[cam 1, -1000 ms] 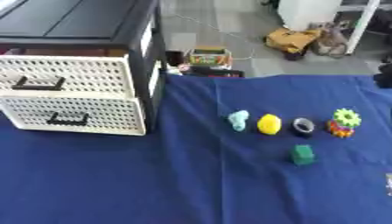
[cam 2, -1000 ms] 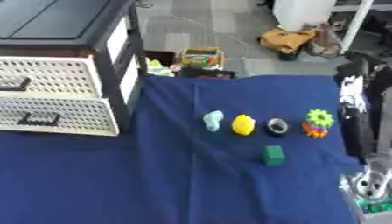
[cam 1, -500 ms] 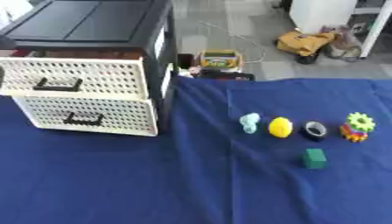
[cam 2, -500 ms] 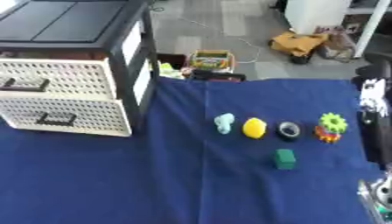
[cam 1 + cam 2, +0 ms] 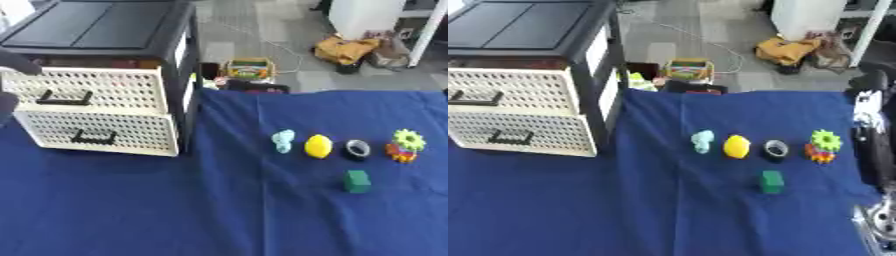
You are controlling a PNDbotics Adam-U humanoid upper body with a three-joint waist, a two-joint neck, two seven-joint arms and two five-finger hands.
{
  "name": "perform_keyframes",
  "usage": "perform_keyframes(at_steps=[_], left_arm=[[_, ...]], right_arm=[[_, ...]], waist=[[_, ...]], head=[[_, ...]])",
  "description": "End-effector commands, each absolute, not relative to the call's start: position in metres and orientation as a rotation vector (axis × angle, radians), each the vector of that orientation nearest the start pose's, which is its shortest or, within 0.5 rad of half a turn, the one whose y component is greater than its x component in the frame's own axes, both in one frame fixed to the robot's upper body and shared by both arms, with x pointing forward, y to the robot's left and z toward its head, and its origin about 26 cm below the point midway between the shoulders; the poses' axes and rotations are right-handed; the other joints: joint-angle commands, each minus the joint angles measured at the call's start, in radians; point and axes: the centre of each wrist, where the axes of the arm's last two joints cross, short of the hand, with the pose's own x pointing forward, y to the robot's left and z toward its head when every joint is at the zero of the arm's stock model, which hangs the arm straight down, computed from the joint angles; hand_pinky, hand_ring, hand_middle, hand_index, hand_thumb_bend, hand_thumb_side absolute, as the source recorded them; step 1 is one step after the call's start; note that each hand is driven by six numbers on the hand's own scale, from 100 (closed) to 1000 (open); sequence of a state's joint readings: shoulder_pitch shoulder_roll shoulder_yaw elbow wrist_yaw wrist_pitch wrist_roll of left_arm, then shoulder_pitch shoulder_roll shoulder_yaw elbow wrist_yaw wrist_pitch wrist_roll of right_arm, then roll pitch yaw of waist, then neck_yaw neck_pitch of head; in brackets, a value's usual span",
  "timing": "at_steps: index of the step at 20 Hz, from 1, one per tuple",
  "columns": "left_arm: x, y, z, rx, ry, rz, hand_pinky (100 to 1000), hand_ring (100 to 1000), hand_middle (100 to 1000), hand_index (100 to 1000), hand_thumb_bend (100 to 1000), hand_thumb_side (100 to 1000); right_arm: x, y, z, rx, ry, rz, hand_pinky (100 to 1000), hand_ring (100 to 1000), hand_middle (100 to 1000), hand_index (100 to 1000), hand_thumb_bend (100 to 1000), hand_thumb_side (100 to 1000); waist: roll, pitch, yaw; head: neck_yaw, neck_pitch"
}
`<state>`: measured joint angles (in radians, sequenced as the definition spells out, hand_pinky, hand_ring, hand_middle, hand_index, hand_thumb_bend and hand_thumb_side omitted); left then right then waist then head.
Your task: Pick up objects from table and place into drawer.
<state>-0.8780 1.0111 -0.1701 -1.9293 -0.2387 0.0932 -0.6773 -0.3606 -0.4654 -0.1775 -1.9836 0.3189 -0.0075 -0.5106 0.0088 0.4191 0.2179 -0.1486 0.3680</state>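
On the blue cloth [image 5: 219,210] lies a row of small things: a pale teal piece [image 5: 282,140], a yellow lemon-shaped thing [image 5: 318,146], a dark ring [image 5: 357,149] and a green gear [image 5: 408,139] atop an orange piece [image 5: 402,153]. A green cube [image 5: 356,181] sits in front of the row. The black drawer unit [image 5: 105,30] stands at the left, with two white perforated drawers [image 5: 96,112]. A dark blurred shape, my left hand [image 5: 16,61], shows at the left edge by the upper drawer. My right hand [image 5: 873,100] stands at the right edge, right of the gear, touching nothing.
Beyond the table's far edge lie a colourful box [image 5: 249,68], a yellow bag [image 5: 348,50] and a cable on the grey floor. My right arm's silver joint [image 5: 878,220] shows at the lower right corner.
The camera has shifted, so the whole scene sits further right and lower in the picture. A dark shape has come in at the left edge by the upper drawer. The objects have not moved.
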Motion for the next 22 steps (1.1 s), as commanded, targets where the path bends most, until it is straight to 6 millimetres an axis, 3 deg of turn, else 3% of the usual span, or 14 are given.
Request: perform_keyframes(at_steps=[1, 5, 8, 10, 16, 17, 19, 22], left_arm=[[0.292, 0.272, 0.415, 0.9, -1.704, -1.783, 299, 132, 335, 902, 100, 906], [0.301, 0.271, 0.417, 0.872, -1.648, -1.825, 159, 100, 220, 895, 100, 941], [0.31, 0.273, 0.42, 0.848, -1.6, -1.834, 102, 100, 175, 903, 100, 957], [0.32, 0.276, 0.422, 0.833, -1.557, -1.826, 100, 100, 104, 908, 100, 978], [0.341, 0.28, 0.424, 0.814, -1.492, -1.816, 100, 100, 100, 900, 100, 1000], [0.342, 0.28, 0.425, 0.818, -1.488, -1.81, 100, 100, 100, 895, 216, 1000], [0.349, 0.28, 0.427, 0.831, -1.475, -1.795, 100, 100, 100, 901, 357, 1000], [0.36, 0.275, 0.427, 0.856, -1.461, -1.816, 100, 100, 100, 878, 466, 1000]], right_arm=[[0.295, -0.318, 0.256, 1.428, 3.292, 0.072, 587, 587, 567, 752, 100, 912], [0.295, -0.318, 0.255, 1.429, 3.297, 0.069, 587, 587, 566, 752, 100, 914], [0.295, -0.318, 0.255, 1.428, 3.3, 0.06, 587, 587, 565, 752, 100, 914], [0.295, -0.318, 0.254, 1.428, 3.302, 0.056, 587, 587, 565, 752, 100, 915], [0.295, -0.318, 0.253, 1.432, 3.304, 0.053, 587, 587, 565, 751, 100, 915], [0.295, -0.317, 0.253, 1.43, 3.308, 0.048, 587, 587, 564, 749, 100, 915], [0.296, -0.316, 0.252, 1.426, 3.316, 0.036, 587, 587, 563, 750, 100, 915], [0.296, -0.316, 0.252, 1.423, 3.319, 0.032, 587, 587, 563, 750, 100, 914]], waist=[[0.0, -0.03, 0.001], [0.002, -0.029, 0.001], [0.003, -0.03, 0.003], [0.004, -0.031, 0.004], [0.004, -0.031, 0.005], [0.004, -0.03, 0.004], [0.005, -0.028, 0.003], [0.005, -0.026, 0.002]], head=[[-0.005, -0.007], [-0.004, -0.01], [-0.004, -0.008], [-0.005, -0.009], [-0.007, -0.011], [-0.005, -0.014], [-0.002, -0.018], [0.001, -0.021]])
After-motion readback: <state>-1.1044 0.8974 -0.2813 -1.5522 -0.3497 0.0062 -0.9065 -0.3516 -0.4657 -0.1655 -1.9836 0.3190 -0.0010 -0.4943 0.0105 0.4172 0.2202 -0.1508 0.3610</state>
